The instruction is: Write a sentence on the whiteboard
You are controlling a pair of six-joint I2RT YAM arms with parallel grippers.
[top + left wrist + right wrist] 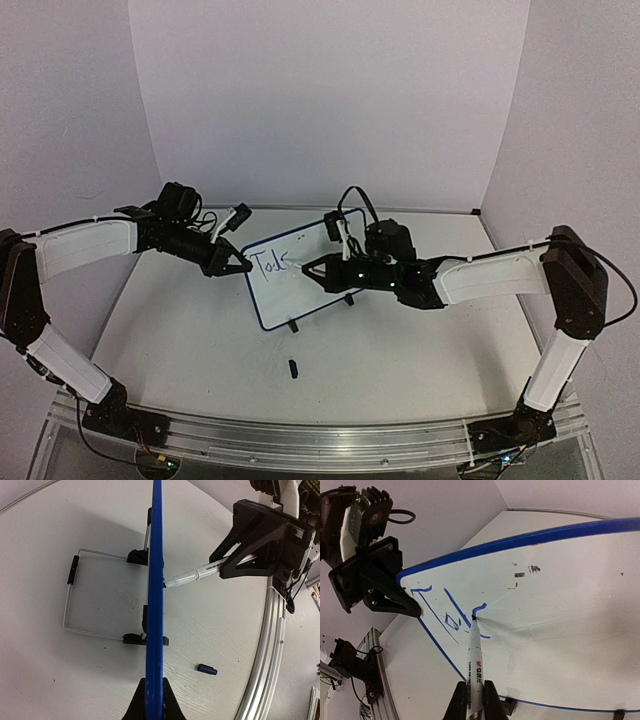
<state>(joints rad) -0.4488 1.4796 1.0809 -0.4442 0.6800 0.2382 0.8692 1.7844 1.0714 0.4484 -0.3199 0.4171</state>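
The whiteboard point(300, 297) stands upright on its wire stand point(70, 600) at the table's middle. My left gripper point(240, 266) is shut on the board's left edge; in the left wrist view its jaws point(154, 682) pinch the blue rim point(156, 580). My right gripper point(305, 268) is shut on a white marker point(475, 665), whose tip touches the board face point(560, 595). The sentence point(445, 615) is only a few blue strokes, reading about "Tod", at the board's upper left point(268, 263). The marker point(200, 574) meets the board from the right.
The marker's dark cap point(293, 368) lies on the table in front of the board, also in the left wrist view point(206, 669). An aluminium rail point(320, 440) runs along the near edge. Small dark smudges point(520, 574) mark the board's top. Purple walls enclose the table.
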